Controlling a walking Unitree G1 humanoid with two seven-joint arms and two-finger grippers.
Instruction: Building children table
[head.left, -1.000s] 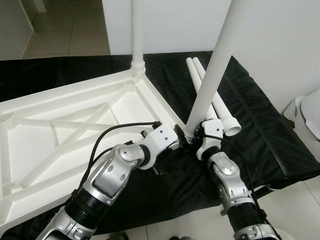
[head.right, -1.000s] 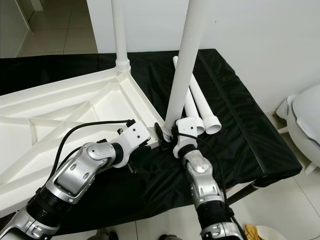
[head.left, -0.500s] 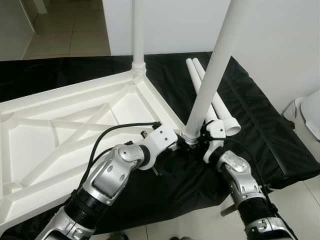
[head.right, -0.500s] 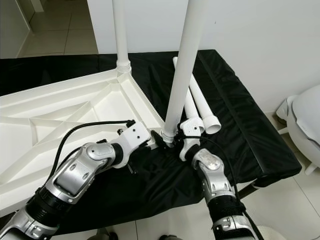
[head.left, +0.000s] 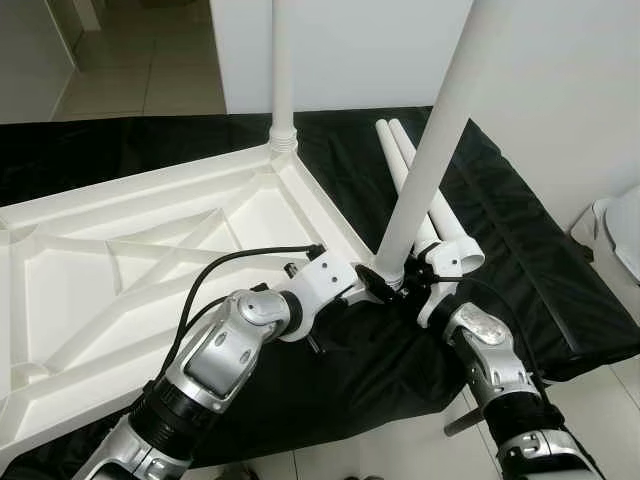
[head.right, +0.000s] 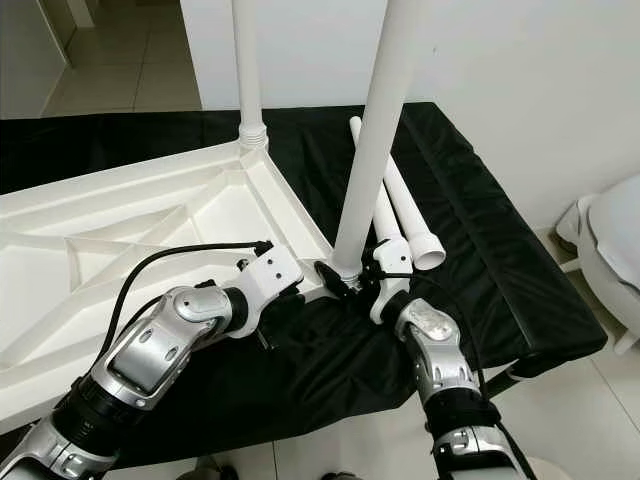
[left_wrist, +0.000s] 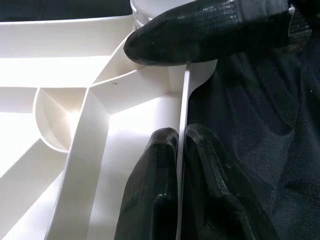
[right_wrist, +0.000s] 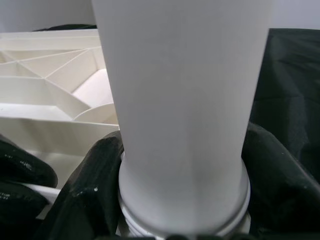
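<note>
Right hand (head.right: 372, 284) clamped around base of upright white table leg (head.right: 372, 140) at tabletop corner. Left hand (left_wrist: 177, 95) pinched together on rim of upturned white tabletop (head.left: 150, 240).

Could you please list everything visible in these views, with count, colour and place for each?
Tabletop: one, white, ribbed underside up, lying on the black cover.
Fitted leg: one, white, upright in the tabletop's far corner socket.
Leg being fitted: one, white, tilted, its lower end at the tabletop's near right corner.
Spare legs: two, white, lying side by side on the cover behind that leg.
Black cover: one, black, spread under everything.
Floor: light tiles, beyond the cover.
White object: one, at the right edge; cannot tell what it is.
Left tool: black fingers pinched on the tabletop's thin edge.
Right tool: black fingers around the leg's base.
</note>
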